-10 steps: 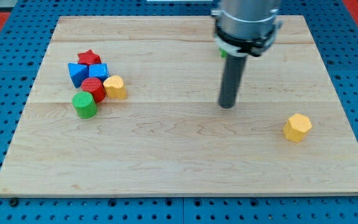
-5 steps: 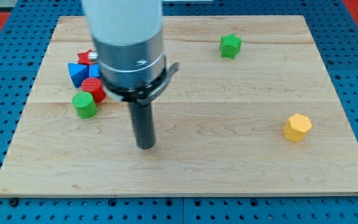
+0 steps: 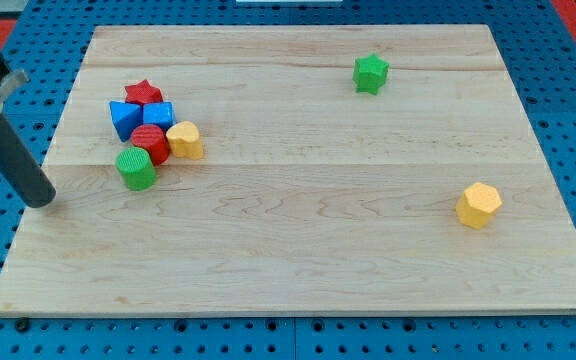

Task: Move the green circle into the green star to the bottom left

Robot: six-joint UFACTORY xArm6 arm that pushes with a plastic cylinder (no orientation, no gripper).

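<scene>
The green circle (image 3: 136,168) stands at the left of the wooden board, at the lower left of a cluster of blocks. The green star (image 3: 371,72) sits far away at the view's upper right. My tip (image 3: 41,202) rests near the board's left edge, to the left of and slightly below the green circle, with a gap between them.
The cluster holds a red star (image 3: 143,94), two blue blocks (image 3: 124,118) (image 3: 159,115), a red cylinder (image 3: 151,142) touching the green circle, and a yellow block (image 3: 185,140). A yellow hexagon (image 3: 479,204) lies at the right. The board's edge (image 3: 18,240) is close to my tip.
My tip swept from the board's upper middle down and left across the board to its left edge. No block has moved.
</scene>
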